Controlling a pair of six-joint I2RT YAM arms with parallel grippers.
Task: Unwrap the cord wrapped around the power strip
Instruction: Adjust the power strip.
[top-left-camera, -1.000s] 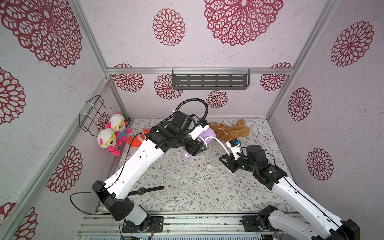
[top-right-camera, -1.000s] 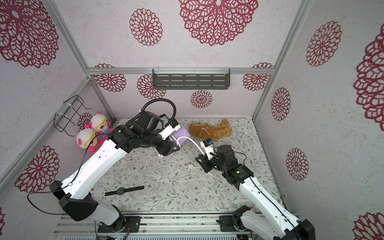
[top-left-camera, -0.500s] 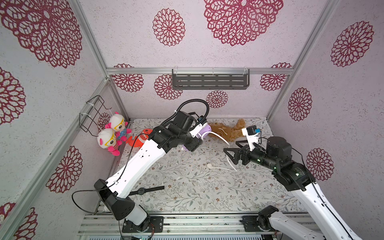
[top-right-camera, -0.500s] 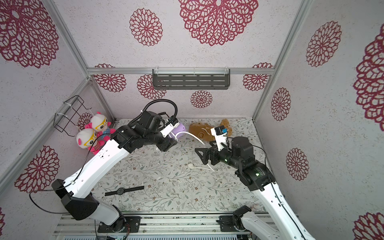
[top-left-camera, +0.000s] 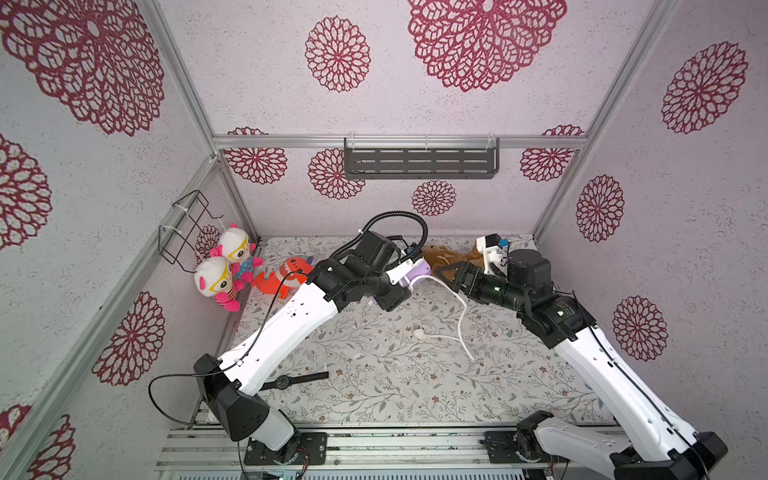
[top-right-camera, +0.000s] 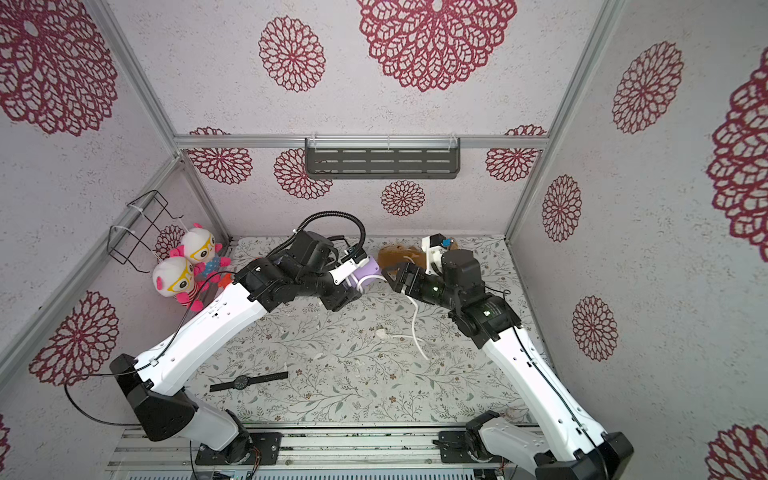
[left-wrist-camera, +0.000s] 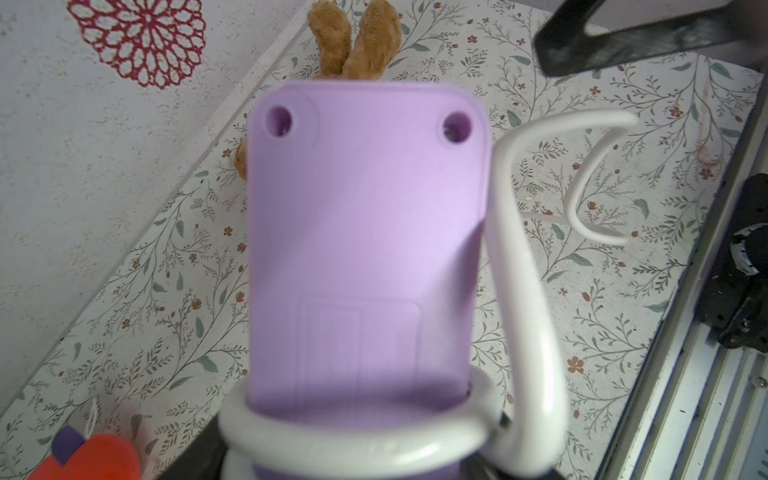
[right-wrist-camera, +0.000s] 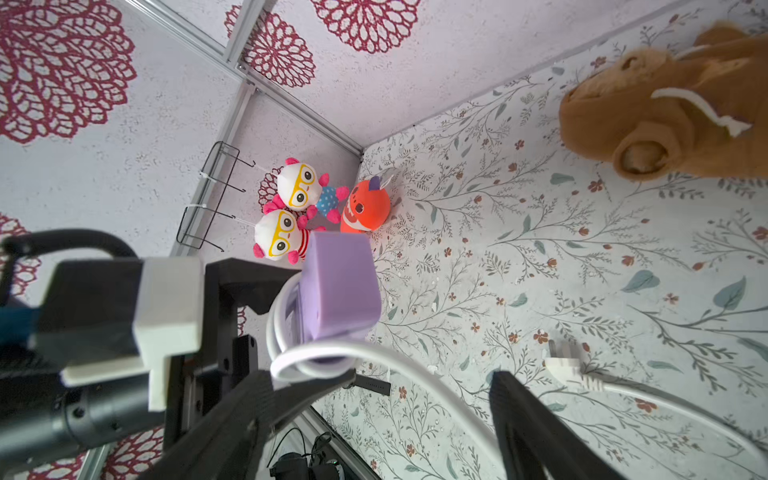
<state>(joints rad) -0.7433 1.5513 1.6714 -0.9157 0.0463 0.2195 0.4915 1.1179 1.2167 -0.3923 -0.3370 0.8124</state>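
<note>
Above floral tabletop (top-left-camera: 374, 374), left gripper (top-left-camera: 402, 282) clamps the power strip (top-left-camera: 419, 272) while right gripper (top-left-camera: 445, 279) gapes around the cord (top-left-camera: 460, 320).

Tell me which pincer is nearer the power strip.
Left. The left pincer is clamped on the power strip at its end; the right pincer hangs open just beside it, off the strip, with the cord running between its jaws.

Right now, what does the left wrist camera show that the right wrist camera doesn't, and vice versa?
Left wrist only: the power strip's flat back with two screw holes. Right wrist only: the plug on the table, two dolls in yellow glasses, and the right gripper's open fingers either side of the cord. Both: the strip, cord looped around one end, the brown plush, the orange toy.
</note>
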